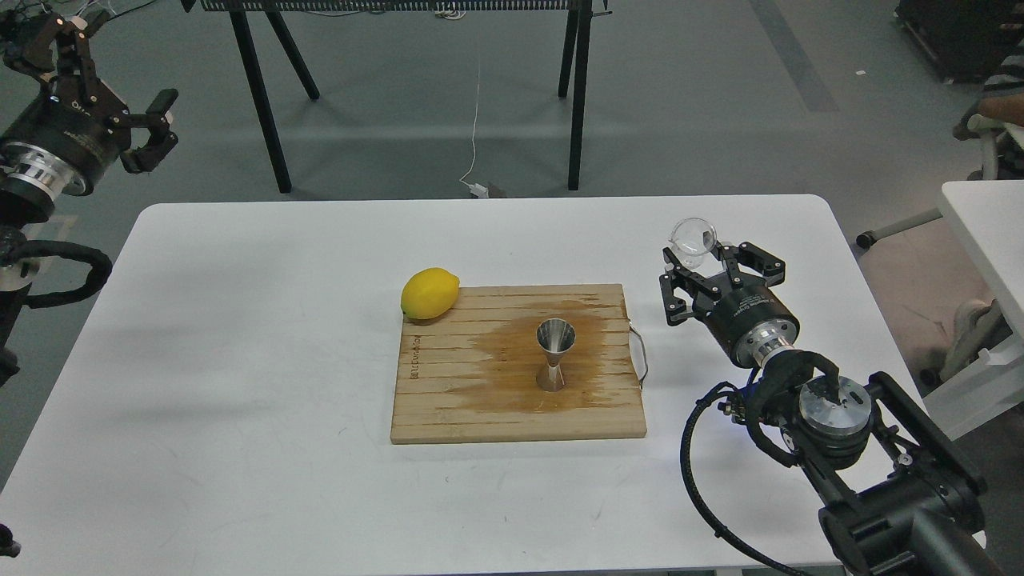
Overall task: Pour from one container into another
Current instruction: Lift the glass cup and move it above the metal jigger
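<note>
A shiny steel hourglass-shaped jigger (554, 354) stands upright on the wet middle of a wooden board (448, 400). My right gripper (704, 260) hovers above the table to the right of the board, shut on a small clear glass cup (693, 240) whose round rim tilts toward the upper left. The cup is well right of the jigger and higher. My left gripper (160, 128) hangs open off the table's far left corner, holding nothing.
A yellow lemon (430, 294) rests at the board's back left corner. A wire handle (640, 352) sticks out of the board's right edge. Black trestle legs (260, 96) stand behind the white table (240, 360). Another white table edge (984, 232) is at the right.
</note>
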Motion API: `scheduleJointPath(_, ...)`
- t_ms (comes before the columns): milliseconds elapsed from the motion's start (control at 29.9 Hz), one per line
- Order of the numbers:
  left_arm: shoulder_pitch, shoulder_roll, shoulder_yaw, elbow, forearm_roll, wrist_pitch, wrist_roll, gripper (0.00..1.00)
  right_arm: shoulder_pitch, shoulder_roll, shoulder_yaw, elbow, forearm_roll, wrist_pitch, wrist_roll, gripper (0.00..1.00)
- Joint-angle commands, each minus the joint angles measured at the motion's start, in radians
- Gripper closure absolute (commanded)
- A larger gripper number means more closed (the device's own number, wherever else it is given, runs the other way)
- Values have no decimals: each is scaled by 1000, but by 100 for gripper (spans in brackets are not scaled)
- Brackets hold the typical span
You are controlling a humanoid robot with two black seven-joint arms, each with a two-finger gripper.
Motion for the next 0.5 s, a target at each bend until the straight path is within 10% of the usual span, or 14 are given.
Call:
scheduleJointPath(0,-1,1,-1,-4,0,0,0,1,11,-13,-34,69,-90,-68,-9,77)
scheduleJointPath(468,-4,20,-3,-18,0,1,0,1,67,-41,-173,114,-324,-140,-31,77)
